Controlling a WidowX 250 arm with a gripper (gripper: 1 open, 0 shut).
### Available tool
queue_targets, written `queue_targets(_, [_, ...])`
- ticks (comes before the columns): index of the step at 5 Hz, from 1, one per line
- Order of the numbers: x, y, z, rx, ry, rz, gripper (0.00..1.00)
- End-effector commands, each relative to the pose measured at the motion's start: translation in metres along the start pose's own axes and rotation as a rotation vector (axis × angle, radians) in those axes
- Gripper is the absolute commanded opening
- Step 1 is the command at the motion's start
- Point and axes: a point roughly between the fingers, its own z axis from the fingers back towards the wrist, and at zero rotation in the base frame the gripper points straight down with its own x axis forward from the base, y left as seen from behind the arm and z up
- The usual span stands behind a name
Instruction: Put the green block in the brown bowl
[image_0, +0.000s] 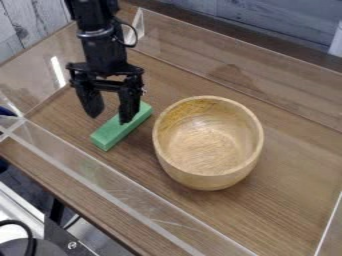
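The green block (115, 131) lies flat on the wooden table, left of the brown bowl (209, 141). My gripper (108, 106) hangs point-down over the block's far end, open, the right finger over it and the left one off to its left, with nothing held. Its right fingertip sits just above or at the block; contact cannot be told. The far end of the block is partly hidden behind the right finger. The bowl stands upright and holds nothing.
Clear acrylic walls (80, 170) fence the table on the front and left sides. A clear folded piece (134, 22) sits at the back. Dark cables (34, 240) lie below the table's front left corner.
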Motion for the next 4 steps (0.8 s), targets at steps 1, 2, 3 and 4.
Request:
queue_targets(1, [0.008, -0.007, 0.025, 0.033, -0.063, -0.065, 1.0])
queue_targets(2, [0.008, -0.015, 0.036, 0.058, -0.071, -0.131, 1.0])
queue_targets(3, [0.004, -0.021, 0.041, 0.084, -0.047, -0.262, 1.0])
queue_targets(4, [0.004, -0.023, 0.036, 0.101, -0.017, -0.339, 1.0])
